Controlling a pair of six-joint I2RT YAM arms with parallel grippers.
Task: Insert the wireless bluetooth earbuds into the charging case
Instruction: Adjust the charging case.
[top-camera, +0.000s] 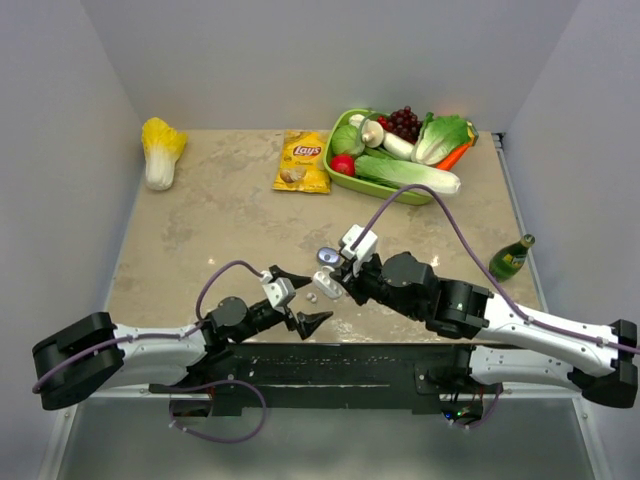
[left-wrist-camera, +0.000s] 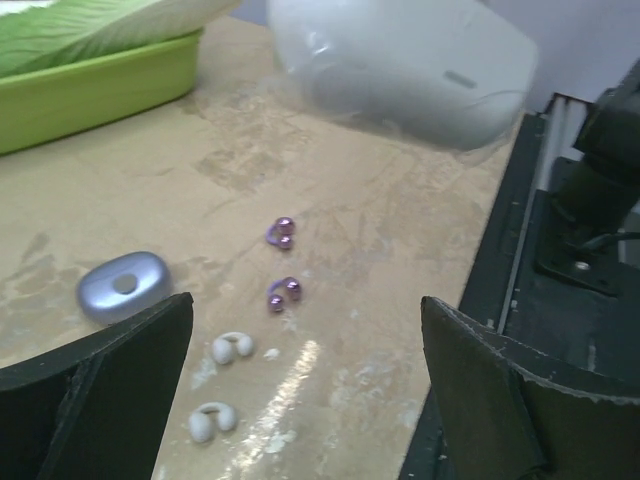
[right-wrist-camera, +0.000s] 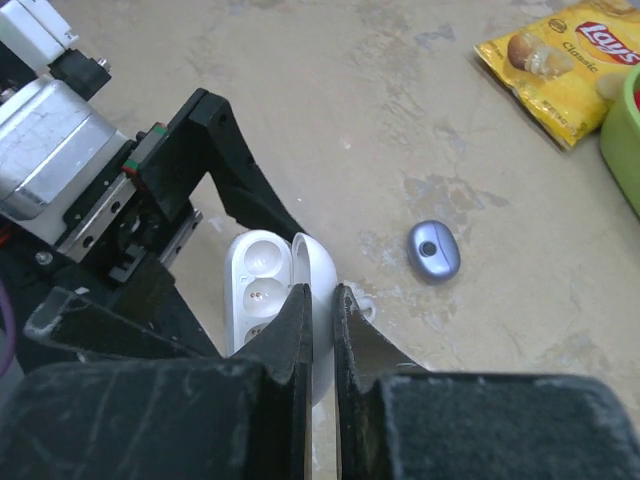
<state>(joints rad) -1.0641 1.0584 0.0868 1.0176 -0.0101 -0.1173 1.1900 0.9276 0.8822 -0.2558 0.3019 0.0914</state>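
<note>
Two purple earbuds (left-wrist-camera: 281, 233) (left-wrist-camera: 283, 294) and two white earbuds (left-wrist-camera: 232, 347) (left-wrist-camera: 211, 421) lie on the table between and just ahead of my left gripper's fingers. The left gripper (left-wrist-camera: 300, 400) (top-camera: 315, 298) is open and empty, low over them. A white charging case (right-wrist-camera: 262, 285) (top-camera: 326, 283) stands open with empty wells. It is blurred at the top of the left wrist view (left-wrist-camera: 400, 60). My right gripper (right-wrist-camera: 322, 300) (top-camera: 336, 278) is shut on its raised lid. A small blue-grey closed case (right-wrist-camera: 435, 250) (left-wrist-camera: 124, 286) (top-camera: 327, 256) lies nearby.
A green basket (top-camera: 345, 178) of vegetables stands at the back right, a Lay's chip bag (top-camera: 303, 160) beside it. A cabbage (top-camera: 160, 150) lies at the back left. A green bottle (top-camera: 510, 258) lies at the right edge. The black base rail (left-wrist-camera: 560, 230) runs along the near edge.
</note>
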